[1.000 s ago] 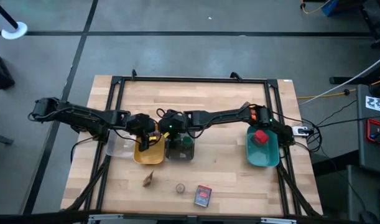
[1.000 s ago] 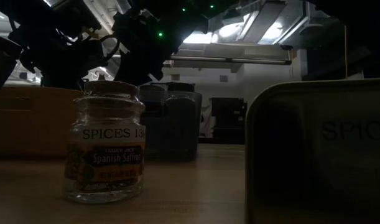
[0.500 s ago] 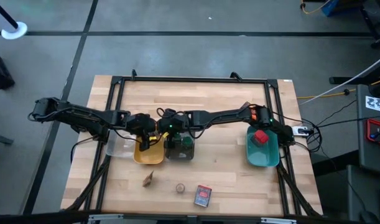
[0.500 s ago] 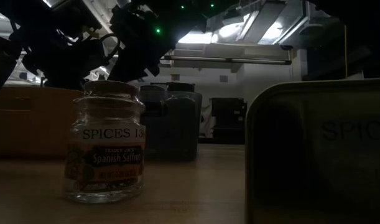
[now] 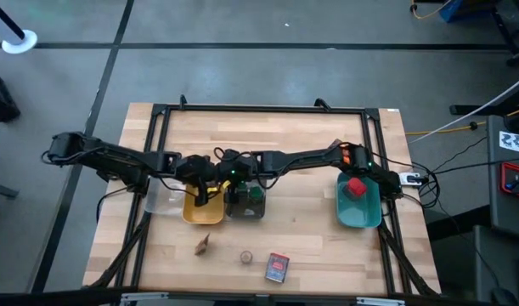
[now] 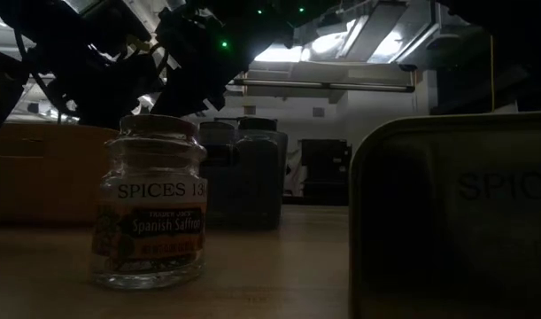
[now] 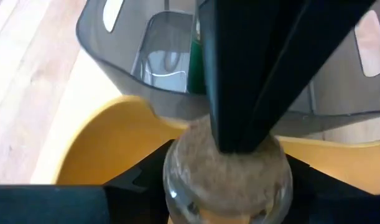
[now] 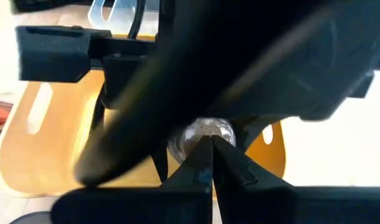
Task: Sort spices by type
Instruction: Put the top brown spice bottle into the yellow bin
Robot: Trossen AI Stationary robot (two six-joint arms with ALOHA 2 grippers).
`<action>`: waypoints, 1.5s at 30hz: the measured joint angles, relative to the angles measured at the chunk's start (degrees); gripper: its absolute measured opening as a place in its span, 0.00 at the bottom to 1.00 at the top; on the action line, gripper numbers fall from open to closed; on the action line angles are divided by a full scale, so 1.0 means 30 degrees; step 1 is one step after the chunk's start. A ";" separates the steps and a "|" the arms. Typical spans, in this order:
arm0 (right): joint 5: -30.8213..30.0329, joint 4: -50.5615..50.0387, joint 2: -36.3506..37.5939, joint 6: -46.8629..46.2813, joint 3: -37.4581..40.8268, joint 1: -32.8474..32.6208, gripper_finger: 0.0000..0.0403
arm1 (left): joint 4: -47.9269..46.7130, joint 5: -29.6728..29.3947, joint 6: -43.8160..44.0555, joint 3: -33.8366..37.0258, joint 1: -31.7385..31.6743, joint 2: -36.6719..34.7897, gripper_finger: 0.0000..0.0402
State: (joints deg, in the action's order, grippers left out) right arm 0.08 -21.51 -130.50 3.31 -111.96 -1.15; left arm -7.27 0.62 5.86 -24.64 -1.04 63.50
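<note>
My left gripper [image 5: 203, 177] [image 7: 227, 190] hangs over the yellow tray [image 5: 210, 212] [image 7: 102, 143], shut on a small glass jar with a tan cork lid [image 7: 196, 155]. My right gripper [image 5: 228, 169] [image 8: 211, 154] is shut, its tips right over that lid. A green-lidded jar [image 5: 255, 195] stands in the grey tray [image 5: 242, 210]. A red box [image 5: 355, 187] lies in the teal tray [image 5: 358, 214]. A brown packet [image 5: 202, 246], a second cork-lidded jar [image 5: 245, 257] [image 6: 150, 204] and another red box [image 5: 277, 268] rest on the table. My left gripper pinches the cork-lidded jar by its glass shoulder [image 7: 177, 196], just below the lid, one finger on either side. The jar stands upright in the hold above the yellow tray; whether its base touches the tray is hidden. My right gripper's shut fingertips [image 7: 239, 134] come down from above onto the cork's top [image 7: 264, 162]; I cannot tell whether they touch it.
A clear tray [image 5: 161, 202] sits to the left of the yellow one. All the trays line up across the table's middle. Bare wood lies toward the far edge [image 5: 267, 127] and along the near edge around the loose items. A black frame [image 5: 149, 170] borders the table.
My left gripper, with the jar in it, has shifted slightly toward the table's right, closer to my right gripper. The trays and the loose items on the table have stayed put.
</note>
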 joint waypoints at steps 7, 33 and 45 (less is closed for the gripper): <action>0.0011 0.0232 -0.0260 -0.0001 0.0000 -0.0007 0.01 | 0.0318 0.0004 -0.0862 0.0000 0.0000 0.0912 0.47; 0.0692 0.0646 -0.1341 -0.0015 -0.0117 0.0000 0.02 | 0.0756 0.0000 -0.2579 -0.0015 0.0000 0.2706 0.47; 0.0693 0.0610 -0.1341 -0.0013 -0.0146 0.0007 0.02 | 0.0663 0.0000 -0.2432 -0.0058 0.0000 0.2699 0.61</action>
State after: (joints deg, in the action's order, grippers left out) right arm 2.16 -19.68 -134.52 3.27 -112.40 -1.13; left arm -5.28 0.62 -1.44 -24.82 -1.04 71.59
